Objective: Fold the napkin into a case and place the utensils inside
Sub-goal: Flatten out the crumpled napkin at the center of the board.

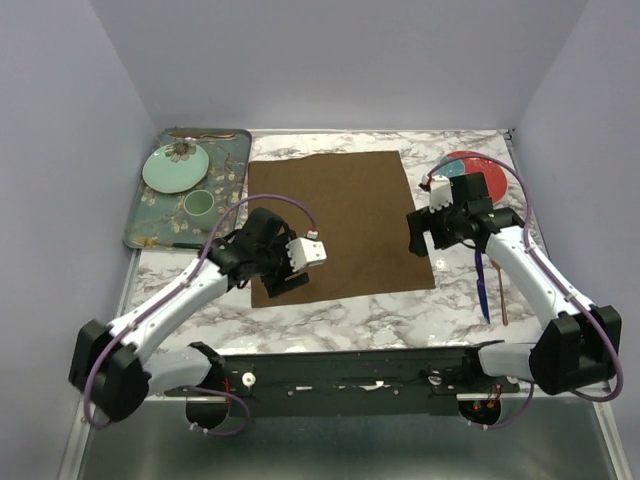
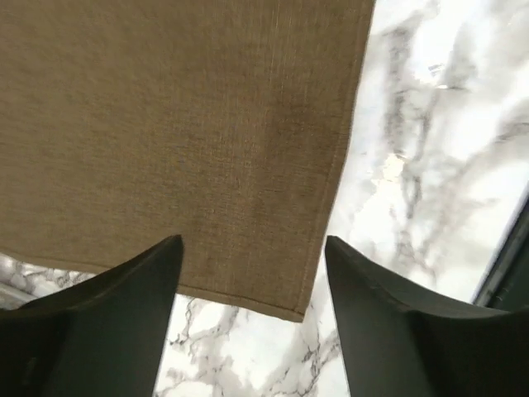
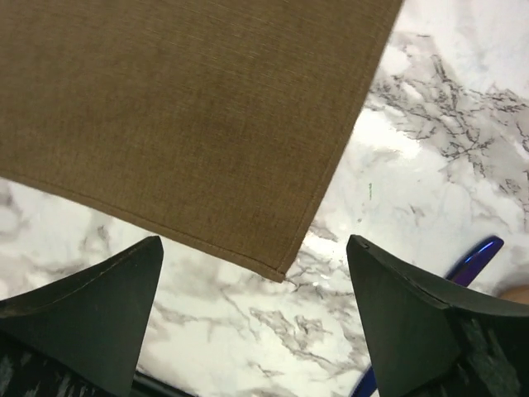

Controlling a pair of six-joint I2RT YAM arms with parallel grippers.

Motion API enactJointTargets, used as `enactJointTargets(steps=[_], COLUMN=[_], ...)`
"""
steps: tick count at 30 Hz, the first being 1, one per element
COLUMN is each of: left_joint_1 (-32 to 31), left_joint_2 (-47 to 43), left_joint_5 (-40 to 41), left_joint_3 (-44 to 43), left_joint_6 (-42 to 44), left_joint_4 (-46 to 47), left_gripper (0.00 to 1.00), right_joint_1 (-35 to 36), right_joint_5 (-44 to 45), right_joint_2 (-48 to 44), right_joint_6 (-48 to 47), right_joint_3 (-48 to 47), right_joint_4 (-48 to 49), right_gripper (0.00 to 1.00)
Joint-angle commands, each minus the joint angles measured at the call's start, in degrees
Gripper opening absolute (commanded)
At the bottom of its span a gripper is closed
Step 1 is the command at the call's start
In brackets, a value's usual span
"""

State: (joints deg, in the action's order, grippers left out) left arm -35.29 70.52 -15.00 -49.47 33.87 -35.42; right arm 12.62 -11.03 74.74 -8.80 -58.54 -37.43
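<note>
The brown napkin [image 1: 335, 225] lies flat and unfolded on the marble table. My left gripper [image 1: 278, 283] is open and empty, hovering over the napkin's near-left corner; in the left wrist view the corner [image 2: 285, 306] lies between the jaws of the gripper [image 2: 252, 244]. My right gripper [image 1: 420, 232] is open and empty at the napkin's right edge; in the right wrist view the near-right corner [image 3: 277, 269] lies between the jaws of the gripper [image 3: 254, 241]. The blue-handled utensil [image 1: 484, 290] and the thin copper one [image 1: 502, 297] lie on the table right of the napkin. The blue one also shows in the right wrist view [image 3: 473, 255].
A dark green floral tray [image 1: 232, 178] at the back left holds a pale green plate [image 1: 175, 167] and a small green cup [image 1: 198, 204]. A red plate [image 1: 470, 163] sits at the back right, partly behind my right arm. Walls enclose the table.
</note>
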Motion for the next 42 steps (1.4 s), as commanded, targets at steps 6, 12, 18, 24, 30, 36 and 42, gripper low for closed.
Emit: enactJointTargets(steps=[6, 12, 18, 24, 30, 36, 42], left_joint_1=[9.78, 16.3, 16.3, 15.52, 10.95, 6.03, 4.62], left_joint_2=[-8.48, 1.98, 11.47, 16.31, 17.46, 16.58, 14.56], left_joint_5=[-11.27, -8.91, -4.42, -2.58, 0.76, 3.4, 3.58], left_joint_3=[-2.56, -3.79, -4.58, -3.0, -0.45, 1.92, 3.33], left_joint_6=[-8.2, -15.05, -14.89, -12.86, -10.93, -9.96, -8.73], left_joint_4=[-11.52, -5.9, -2.56, -1.06, -1.84, -4.3, -7.55], left_gripper=[0.77, 0.69, 0.62, 0.55, 0.46, 0.35, 0.32], right_joint_1=[-0.32, -0.32, -0.23, 0.3, 1.53, 2.41, 2.58], right_joint_5=[-10.24, -6.9, -4.01, -1.72, -1.45, -1.72, -2.42], right_joint_2=[8.56, 22.88, 27.21, 27.92, 28.01, 26.87, 23.97], right_joint_6=[-12.38, -15.11, -17.13, -18.45, -18.71, -19.59, -20.82], right_joint_3=[-11.41, -17.39, -14.85, -8.8, -4.83, -0.44, 5.09], right_joint_4=[-10.29, -13.28, -13.11, -12.32, -12.58, -14.6, -16.45], right_gripper=[0.92, 0.75, 0.67, 0.64, 0.58, 0.55, 0.54])
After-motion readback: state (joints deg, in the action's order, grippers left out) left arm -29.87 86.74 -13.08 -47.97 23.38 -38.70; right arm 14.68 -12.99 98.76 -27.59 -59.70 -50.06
